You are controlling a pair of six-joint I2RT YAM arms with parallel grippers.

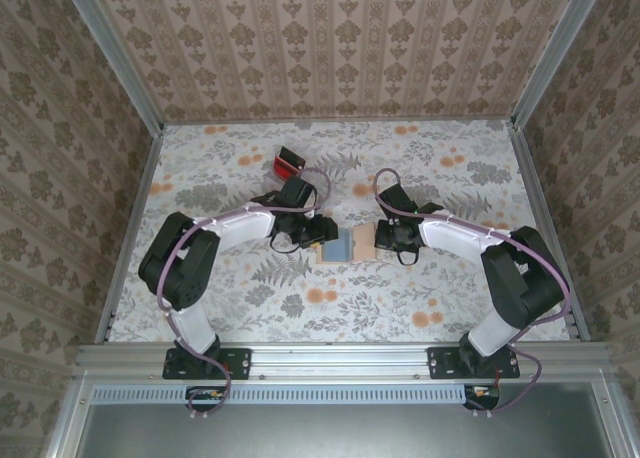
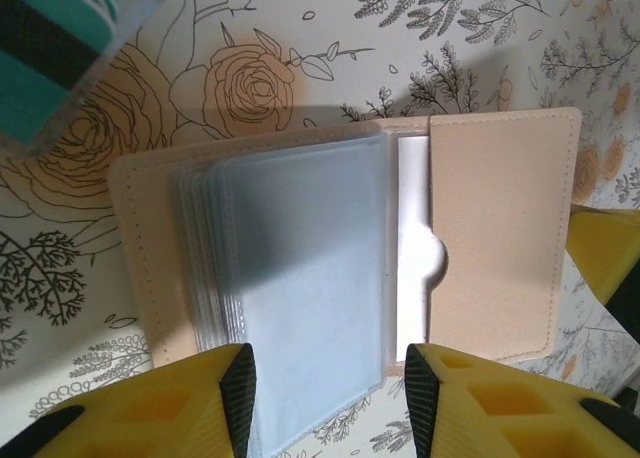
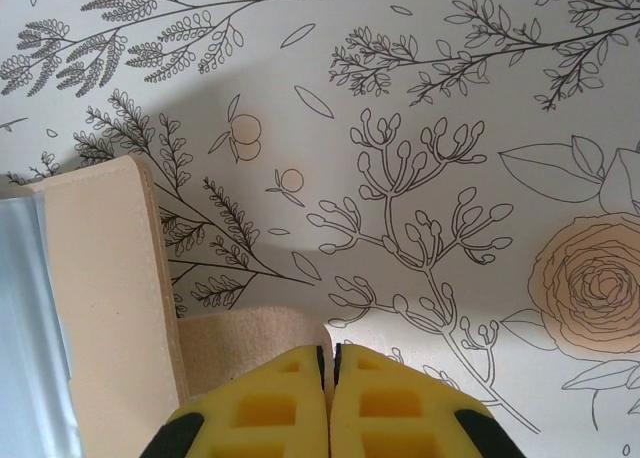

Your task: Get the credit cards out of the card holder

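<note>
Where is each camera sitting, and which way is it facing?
Top external: above and behind the bases, facing down on the table; both arms show.
Left wrist: on the left arm, facing down at the open card holder; parted yellow jaws below.
Right wrist: on the right arm, facing down at the table; shut jaws at bottom.
Shared: both wrists see the card holder.

A clear plastic stand (image 1: pixel 291 154) sits on the floral tablecloth (image 1: pixel 450 178) with a red-and-black card (image 1: pixel 284 165) in it. A teal card with a dark stripe (image 2: pixel 35 68) is also slotted into the stand. Patterned wallpaper (image 1: pixel 340 48) rises behind the stand, and a metal rail (image 1: pixel 128 228) runs along the table edge to its left.
</note>
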